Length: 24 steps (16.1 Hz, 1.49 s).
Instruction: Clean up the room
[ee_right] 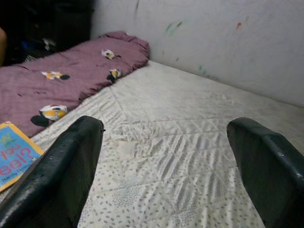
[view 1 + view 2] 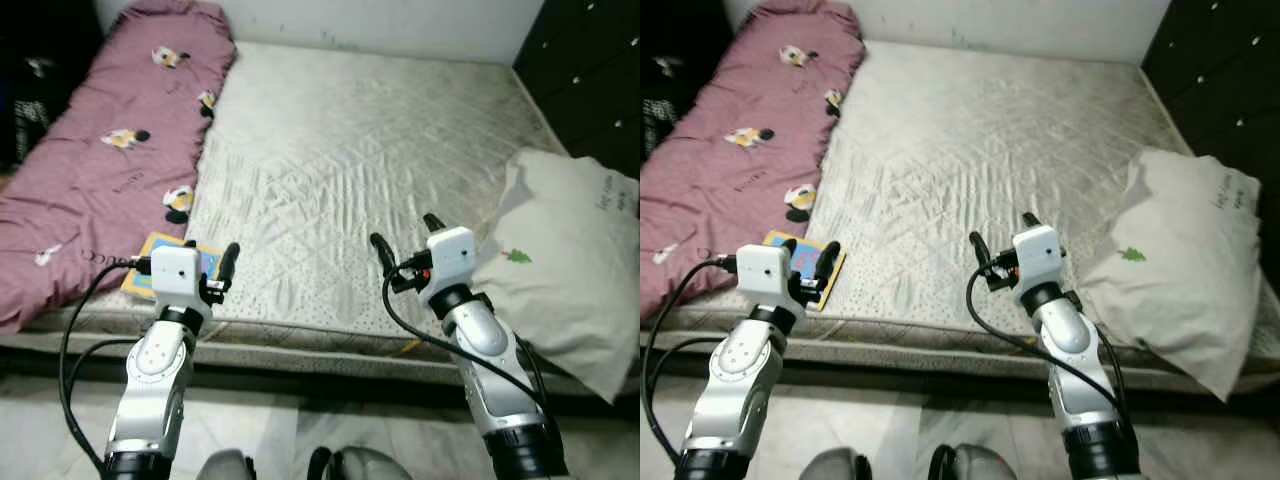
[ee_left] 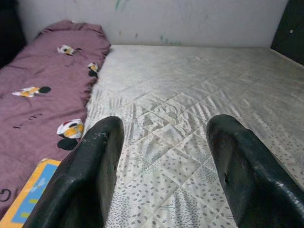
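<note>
Book point(image 2: 160, 262) flat at mattress point(image 2: 340, 150) near edge, beside purple blanket point(image 2: 90, 170); likely stray item to clear. Left gripper point(image 2: 224, 268) spread, empty, well above book. Right gripper point(image 2: 405, 235) spread, empty, over mattress near pillow point(image 2: 570, 270), ready.

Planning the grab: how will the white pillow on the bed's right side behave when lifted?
The pillow looks soft and creased, so it would probably sag and fold. It overhangs the bed edge, so a push might tip it off. Likely light for its bulk.

Mauve blanket point(image 2: 110, 150) with cartoon prints — cream quilted mattress point(image 2: 350, 160), off-white pillow point(image 2: 570, 270), yellow-and-blue book point(image 2: 805, 262).
</note>
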Motion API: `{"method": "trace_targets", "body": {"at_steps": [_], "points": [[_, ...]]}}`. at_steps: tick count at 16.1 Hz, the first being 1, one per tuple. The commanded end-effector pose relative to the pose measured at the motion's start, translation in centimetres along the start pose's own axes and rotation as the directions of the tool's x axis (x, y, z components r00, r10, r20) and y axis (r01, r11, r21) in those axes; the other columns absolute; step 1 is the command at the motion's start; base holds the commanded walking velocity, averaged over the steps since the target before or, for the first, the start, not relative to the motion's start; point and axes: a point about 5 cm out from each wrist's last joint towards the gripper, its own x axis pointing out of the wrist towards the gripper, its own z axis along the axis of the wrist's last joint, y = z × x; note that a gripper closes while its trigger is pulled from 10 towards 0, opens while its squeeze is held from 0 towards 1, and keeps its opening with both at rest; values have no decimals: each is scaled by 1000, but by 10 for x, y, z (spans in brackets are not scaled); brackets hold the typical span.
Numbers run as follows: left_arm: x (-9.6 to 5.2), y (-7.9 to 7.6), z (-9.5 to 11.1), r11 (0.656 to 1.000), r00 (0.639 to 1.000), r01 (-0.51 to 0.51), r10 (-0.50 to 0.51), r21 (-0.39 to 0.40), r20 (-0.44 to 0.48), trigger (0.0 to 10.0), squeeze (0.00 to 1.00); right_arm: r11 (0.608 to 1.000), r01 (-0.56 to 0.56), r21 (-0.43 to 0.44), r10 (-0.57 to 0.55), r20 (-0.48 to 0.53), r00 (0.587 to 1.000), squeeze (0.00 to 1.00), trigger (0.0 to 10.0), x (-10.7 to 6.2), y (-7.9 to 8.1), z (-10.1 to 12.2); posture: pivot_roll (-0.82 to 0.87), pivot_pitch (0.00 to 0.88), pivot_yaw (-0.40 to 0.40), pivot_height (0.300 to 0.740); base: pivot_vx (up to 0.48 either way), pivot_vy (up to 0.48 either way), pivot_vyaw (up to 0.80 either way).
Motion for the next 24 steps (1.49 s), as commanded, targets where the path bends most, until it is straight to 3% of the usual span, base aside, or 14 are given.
{"method": "trace_targets", "body": {"at_steps": [1,13,19,24], "points": [[0,0,5,1000,1000,10,-10,0,23,10000,0,1000,5,-6,-5,2,1000,0,10000,0,-1,1,1,83,-48,740,0,0,0],[0,1,6,1000,999,18,-18,0,27,10000,0,1000,9,2,-9,-1,1000,0,10000,1,0,0,2,87,-49,740,279,0,0],[0,1,5,1000,1000,15,-15,2,22,10000,0,1000,10,4,-10,-5,1000,0,10000,1,0,-1,1,91,-49,740,317,0,-431],[2,2,4,999,1000,-9,9,41,0,10000,0,1000,9,1,-9,-9,1000,0,10000,1,1,-1,4,103,-52,740,0,0,0]]}}
